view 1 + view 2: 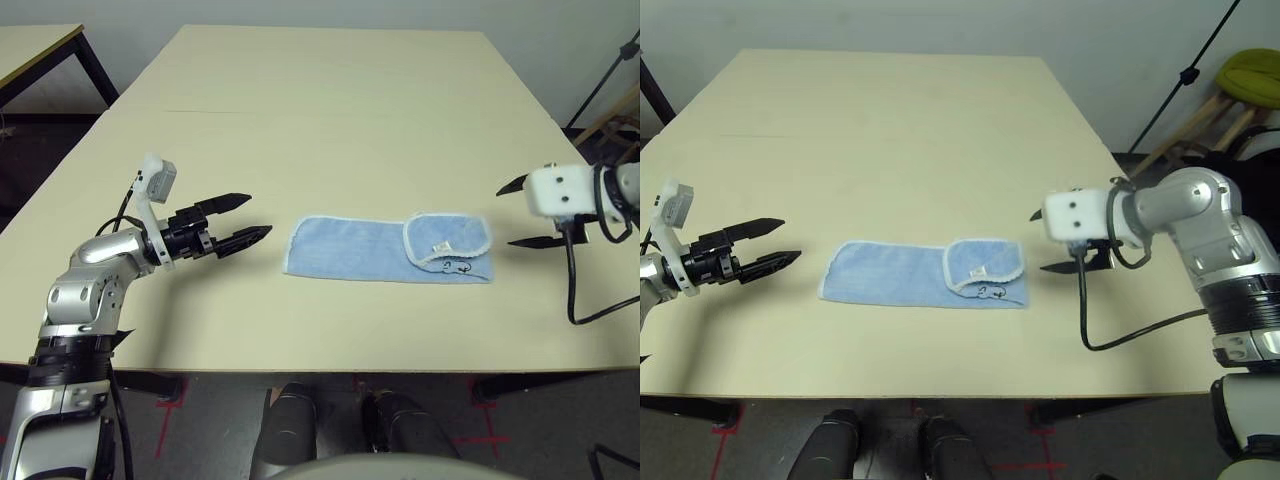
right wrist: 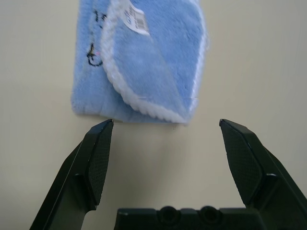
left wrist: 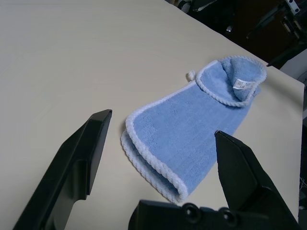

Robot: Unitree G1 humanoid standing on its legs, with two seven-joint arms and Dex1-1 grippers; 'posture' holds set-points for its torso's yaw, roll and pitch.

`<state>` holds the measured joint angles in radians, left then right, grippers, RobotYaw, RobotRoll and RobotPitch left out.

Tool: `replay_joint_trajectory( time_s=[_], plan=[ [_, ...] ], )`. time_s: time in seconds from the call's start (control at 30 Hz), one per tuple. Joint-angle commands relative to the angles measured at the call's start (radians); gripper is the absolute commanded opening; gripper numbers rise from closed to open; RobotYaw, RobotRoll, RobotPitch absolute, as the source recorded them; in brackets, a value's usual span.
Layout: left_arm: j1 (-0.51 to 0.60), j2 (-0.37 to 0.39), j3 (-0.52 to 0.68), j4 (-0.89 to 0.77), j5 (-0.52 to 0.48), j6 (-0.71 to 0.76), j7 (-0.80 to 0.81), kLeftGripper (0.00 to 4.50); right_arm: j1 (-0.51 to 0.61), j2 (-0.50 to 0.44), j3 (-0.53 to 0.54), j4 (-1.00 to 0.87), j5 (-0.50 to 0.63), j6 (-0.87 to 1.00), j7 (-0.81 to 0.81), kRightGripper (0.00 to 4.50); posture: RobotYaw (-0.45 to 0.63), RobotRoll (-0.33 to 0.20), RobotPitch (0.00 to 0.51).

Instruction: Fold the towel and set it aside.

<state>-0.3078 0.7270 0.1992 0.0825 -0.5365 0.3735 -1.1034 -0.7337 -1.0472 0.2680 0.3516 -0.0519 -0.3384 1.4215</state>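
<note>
- You are looking down at a big pale table [image 1: 330, 110], and the towel [image 1: 370, 250] is lying flat on it, near the front edge and between the two arms.
- The towel is light blue with a white edge, and it is lying as a long strip, already folded once along its length.
- The end of the strip on your right side is flipped back over the rest, so a small white tag [image 2: 135, 18] is showing on top.
- A tiny dark stitched logo [image 2: 95, 50] is sitting on the layer under that flap, close to the corner.
- Your left gripper [image 1: 246, 217] is hanging well above the table, a little way off the left end of the towel, and it is not touching it. Its two black fingers [image 3: 81, 163] are spread wide apart and holding nothing.
- Your right gripper [image 1: 1044, 241] is moving, above and beside the right end of the towel, also not touching. Its fingers [image 2: 98, 158] are wide apart too, with nothing between them.
</note>
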Motion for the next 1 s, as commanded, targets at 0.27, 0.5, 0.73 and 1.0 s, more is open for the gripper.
replay_joint_trajectory(
  time_s=[0.27, 0.5, 0.73, 1.0],
  plan=[
    [0.024, -0.006, 0.006, -0.027, 0.003, -0.013, 0.018, 4.50, -0.068, 0.116, 0.075, 0.138, -0.167, -0.191, -0.076, 4.44, 0.20, 0.000, 0.150],
    [0.033, 0.001, 0.013, -0.040, -0.003, -0.010, 0.024, 4.50, -0.140, 0.177, 0.091, 0.225, -0.184, -0.242, -0.081, 2.38, 0.21, 0.000, 0.152],
    [0.038, 0.000, 0.015, -0.052, -0.009, -0.006, 0.031, 4.50, -0.240, 0.264, 0.125, 0.319, -0.211, -0.314, -0.085, 0.03, 0.22, 0.000, 0.155],
    [0.040, -0.021, 0.003, -0.088, -0.025, 0.018, 0.060, 4.50, -0.277, 0.325, 0.132, 0.384, -0.214, -0.361, -0.110, 2.42, 0.23, 0.000, 0.158]
  ],
)
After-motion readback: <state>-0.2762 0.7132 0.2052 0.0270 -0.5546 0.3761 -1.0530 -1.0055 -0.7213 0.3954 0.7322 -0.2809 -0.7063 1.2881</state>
